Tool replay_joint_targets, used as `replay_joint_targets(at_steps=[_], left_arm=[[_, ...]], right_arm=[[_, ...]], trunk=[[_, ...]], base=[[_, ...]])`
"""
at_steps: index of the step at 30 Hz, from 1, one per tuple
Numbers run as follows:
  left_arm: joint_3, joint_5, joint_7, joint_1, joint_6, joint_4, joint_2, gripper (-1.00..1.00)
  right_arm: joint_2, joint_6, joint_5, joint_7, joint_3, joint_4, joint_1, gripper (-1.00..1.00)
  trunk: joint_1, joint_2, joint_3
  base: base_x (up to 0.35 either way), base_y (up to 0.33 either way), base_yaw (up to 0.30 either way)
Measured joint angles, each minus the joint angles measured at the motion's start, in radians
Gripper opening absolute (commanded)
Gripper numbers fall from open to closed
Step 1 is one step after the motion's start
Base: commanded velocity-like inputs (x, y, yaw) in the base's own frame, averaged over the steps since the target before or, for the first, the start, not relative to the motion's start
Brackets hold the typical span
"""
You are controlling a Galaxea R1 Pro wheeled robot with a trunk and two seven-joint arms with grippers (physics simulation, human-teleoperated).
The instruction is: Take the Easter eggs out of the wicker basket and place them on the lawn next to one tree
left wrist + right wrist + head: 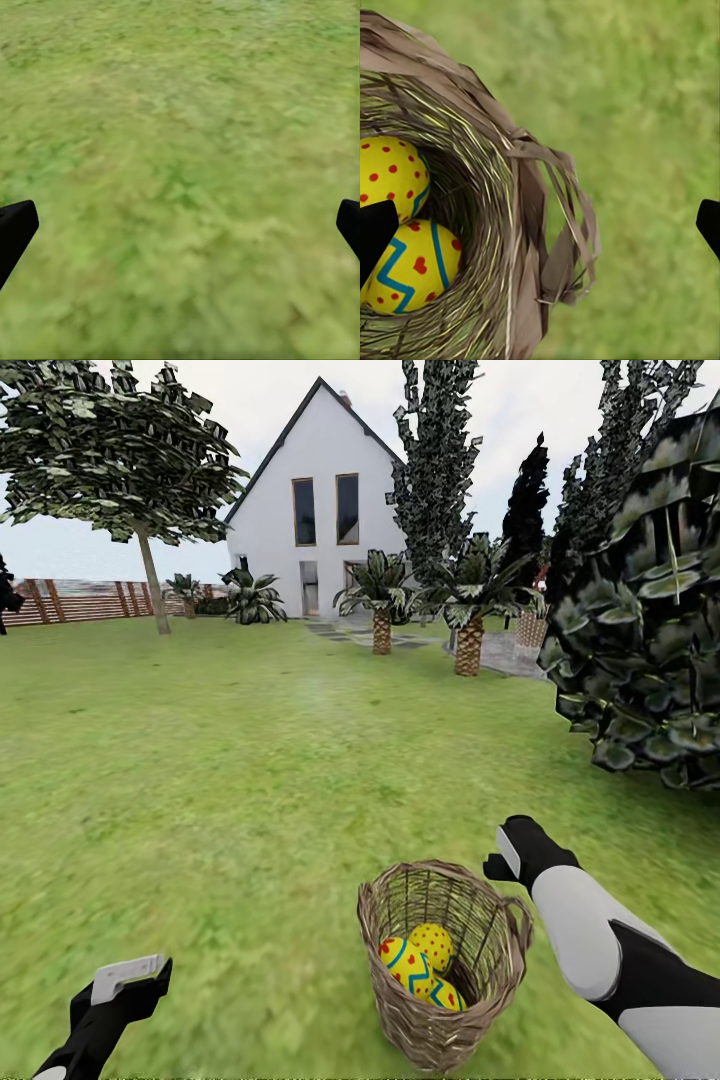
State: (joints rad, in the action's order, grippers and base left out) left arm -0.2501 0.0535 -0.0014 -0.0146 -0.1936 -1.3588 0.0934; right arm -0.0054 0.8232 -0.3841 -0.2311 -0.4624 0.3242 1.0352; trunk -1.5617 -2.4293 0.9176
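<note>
Three eggs (418, 963) lie in the basket (440, 1020) on the lawn (220, 780). Right gripper (540, 225) hangs spread wide, empty, above its rim; left gripper (180, 225) looks likewise.

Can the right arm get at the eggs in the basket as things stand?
Probably yes. The right tool hangs open just beside the wicker basket, by its loop handle. The basket's mouth is uncovered and the Easter eggs lie exposed inside; it must come over the rim first.
</note>
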Motion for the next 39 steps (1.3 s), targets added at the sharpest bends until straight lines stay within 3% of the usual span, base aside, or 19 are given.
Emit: replay_joint_targets(at_steps=[7,10,31,39], left_arm=[[0.000,0.000,0.001,0.000,0.000,0.007,0.000,1.00],[0.000,-0.001,0.002,0.000,0.000,0.009,0.000,1.00],[0.000,-0.006,0.004,0.001,0.000,0.011,-0.001,1.00],[0.000,-0.006,0.005,0.000,0.000,0.012,-0.001,1.00]], right_arm=[[-0.004,0.000,0.001,0.025,0.000,-0.001,0.011,1.00],[-0.018,0.000,0.000,0.035,0.000,-0.001,0.013,1.00],[-0.037,0.000,0.001,0.040,0.012,-0.013,0.013,1.00],[-0.052,0.000,0.001,0.040,0.013,-0.021,0.013,1.00]], trunk=[[-0.027,-0.049,0.022],[-0.038,-0.070,0.031],[-0.048,-0.075,0.113],[-0.048,-0.075,0.113]], base=[[0.000,0.000,0.000],[0.000,0.000,0.000],[0.000,0.000,0.000],[0.000,0.000,0.000]])
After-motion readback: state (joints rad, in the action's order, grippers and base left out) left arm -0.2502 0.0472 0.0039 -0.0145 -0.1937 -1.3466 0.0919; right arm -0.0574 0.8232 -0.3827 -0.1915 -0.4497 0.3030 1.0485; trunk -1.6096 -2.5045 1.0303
